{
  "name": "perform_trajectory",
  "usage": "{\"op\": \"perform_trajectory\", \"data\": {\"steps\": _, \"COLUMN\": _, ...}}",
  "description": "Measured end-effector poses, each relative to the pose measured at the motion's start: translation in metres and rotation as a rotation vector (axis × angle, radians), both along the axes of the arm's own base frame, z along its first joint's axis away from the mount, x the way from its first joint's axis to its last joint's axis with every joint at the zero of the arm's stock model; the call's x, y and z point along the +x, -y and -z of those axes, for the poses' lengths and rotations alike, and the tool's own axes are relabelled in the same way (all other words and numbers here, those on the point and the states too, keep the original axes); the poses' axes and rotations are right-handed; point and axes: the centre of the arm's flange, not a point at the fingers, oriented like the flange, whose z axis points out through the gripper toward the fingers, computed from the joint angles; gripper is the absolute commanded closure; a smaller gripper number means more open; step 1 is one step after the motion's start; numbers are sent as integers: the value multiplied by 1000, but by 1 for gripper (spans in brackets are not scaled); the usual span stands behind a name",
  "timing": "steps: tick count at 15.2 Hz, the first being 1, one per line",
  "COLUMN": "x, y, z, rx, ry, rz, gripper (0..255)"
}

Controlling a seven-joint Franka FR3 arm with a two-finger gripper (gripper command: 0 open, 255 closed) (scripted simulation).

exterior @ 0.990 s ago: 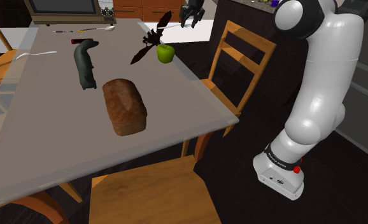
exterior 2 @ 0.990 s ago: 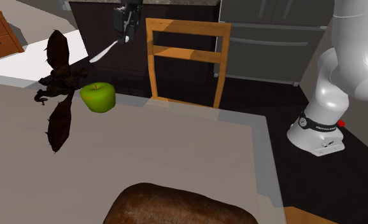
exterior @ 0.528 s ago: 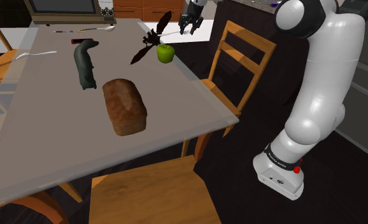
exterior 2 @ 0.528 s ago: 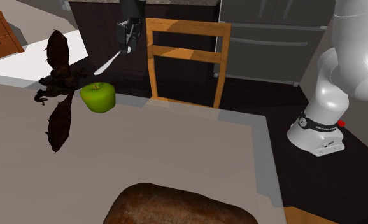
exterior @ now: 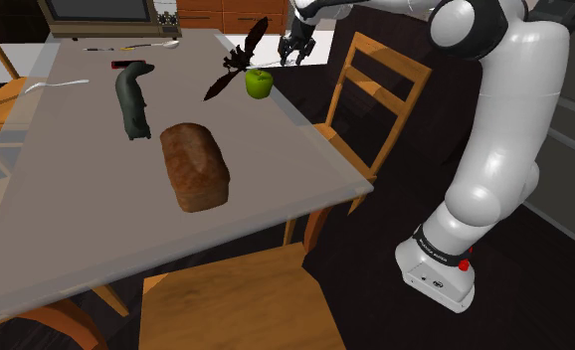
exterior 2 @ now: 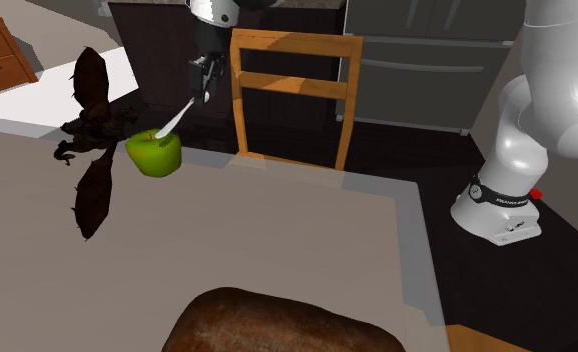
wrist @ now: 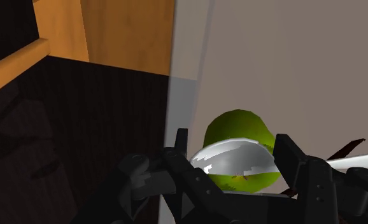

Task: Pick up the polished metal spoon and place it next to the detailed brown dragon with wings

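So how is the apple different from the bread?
The apple is green and round; the bread is brown and long. The apple is much smaller than the bread. The apple sits beside the dragon, just below the spoon held in the claw; the bread lies alone, mid-table. Both rest on the table.

Arm (exterior: 494, 129) stretched far out, hand (exterior 2: 205, 80) angled down, clasping the spoon (exterior 2: 175, 118).

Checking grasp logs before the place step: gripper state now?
Gripper: shut on the spoon, its bowl close by the green apple.
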Motion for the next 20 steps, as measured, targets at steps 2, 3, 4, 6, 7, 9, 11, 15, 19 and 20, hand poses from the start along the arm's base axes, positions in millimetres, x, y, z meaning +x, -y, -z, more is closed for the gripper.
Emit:
{"op": "perform_trajectory", "data": {"steps": 2, "x": -1, "y": 1, "z": 11, "rx": 0, "ry": 0, "rz": 0, "gripper": 255}}
{"op": "perform_trajectory", "data": {"steps": 3, "x": -2, "y": 1, "z": 16, "rx": 0, "ry": 0, "rz": 0, "gripper": 255}}
{"op": "perform_trajectory", "data": {"steps": 4, "x": -1, "y": 1, "z": 21, "rx": 0, "ry": 0, "rz": 0, "gripper": 255}}
{"op": "perform_trajectory", "data": {"steps": 6, "x": -2, "y": 0, "z": 31, "rx": 0, "ry": 0, "rz": 0, "gripper": 255}}
{"op": "perform_trajectory", "data": {"steps": 7, "x": -1, "y": 0, "z": 37, "rx": 0, "ry": 0, "rz": 0, "gripper": 255}}
{"op": "perform_trajectory", "data": {"steps": 9, "x": -1, "y": 0, "z": 48, "rx": 0, "ry": 0, "rz": 0, "gripper": 255}}
{"op": "perform_trajectory", "data": {"steps": 11, "x": -1, "y": 0, "z": 58, "rx": 0, "ry": 0, "rz": 0, "gripper": 255}}
{"op": "perform_trajectory", "data": {"steps": 15, "x": -1, "y": 0, "z": 79, "rx": 0, "ry": 0, "rz": 0, "gripper": 255}}
{"op": "perform_trajectory", "data": {"steps": 19, "x": 0, "y": 0, "z": 100, "rx": 0, "ry": 0, "rz": 0, "gripper": 255}}
{"op": "perform_trajectory", "data": {"steps": 20, "x": -1, "y": 0, "z": 106, "rx": 0, "ry": 0, "rz": 0, "gripper": 255}}
